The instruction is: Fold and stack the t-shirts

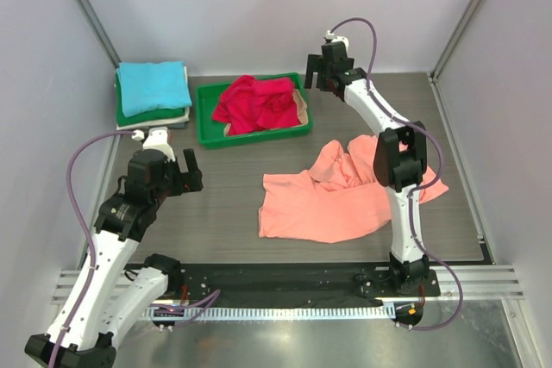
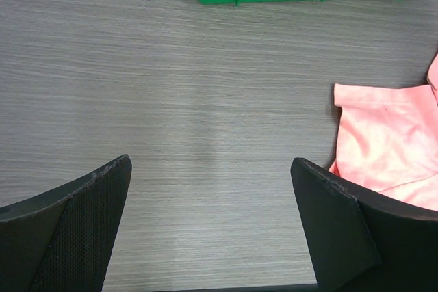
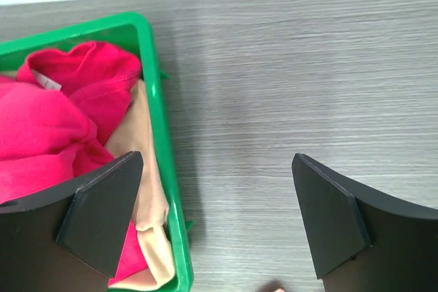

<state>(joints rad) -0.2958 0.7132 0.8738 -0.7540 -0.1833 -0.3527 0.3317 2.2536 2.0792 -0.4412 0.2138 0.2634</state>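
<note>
Salmon t-shirt (image 1: 332, 200) lay crumpled on tabletop (image 1: 224, 204), well back from right claw (image 1: 326, 71) toward its base, near right finger of left claw (image 1: 175, 159). Both claws spread wide, empty. Right claw straddled green tray (image 1: 203, 118) rim, red t-shirt (image 1: 254, 102) below its left finger. Folded stack (image 1: 153, 85) sat ahead of left claw.

Risks judged:
- finger catching tray rim, dragging tray along
- pinch taking red t-shirt and beige t-shirt (image 3: 147, 189) together
- salmon t-shirt bunching further if grabbed mid-crumple, not at hem
</note>
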